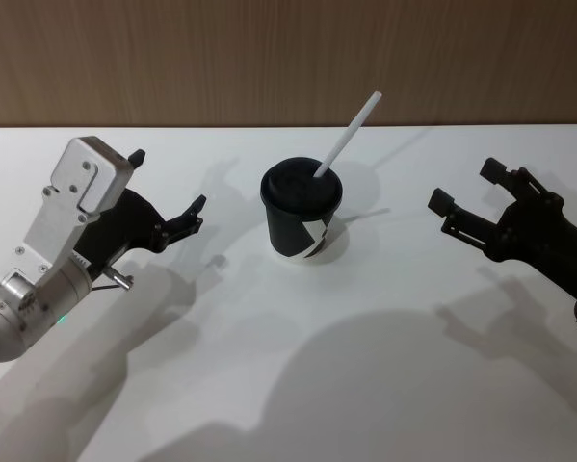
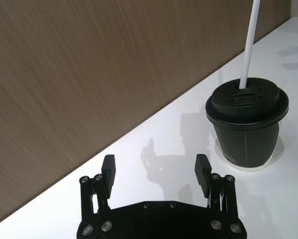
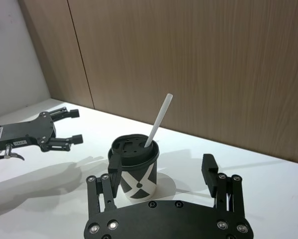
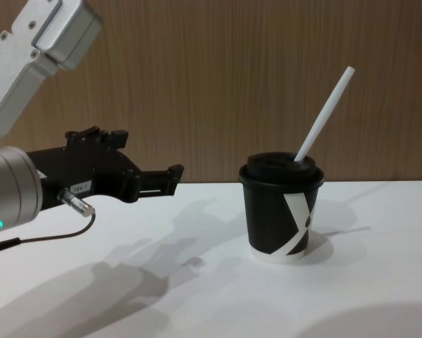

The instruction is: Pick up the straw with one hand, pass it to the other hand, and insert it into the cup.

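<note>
The black lidded cup (image 1: 302, 217) stands upright mid-table with the white straw (image 1: 350, 135) stuck through its lid, leaning to the far right. To the cup's left, my silver-wristed left gripper (image 1: 169, 180) is open and holds nothing. My all-black right gripper (image 1: 464, 185) hangs open and empty on the cup's other side. In the left wrist view the open fingers (image 2: 109, 168) point at bare table beside the cup (image 2: 247, 129) and straw (image 2: 250, 45). In the right wrist view the cup (image 3: 134, 174) and straw (image 3: 157, 122) sit just beyond the open fingers (image 3: 208, 167).
A white table (image 1: 269, 385) runs back to a brown wood-panelled wall (image 1: 221, 58). The chest view shows the left gripper (image 4: 151, 158) to the left of the cup (image 4: 281, 218), with the straw (image 4: 323, 116) rising above the lid. Arm shadows fall across the front of the table.
</note>
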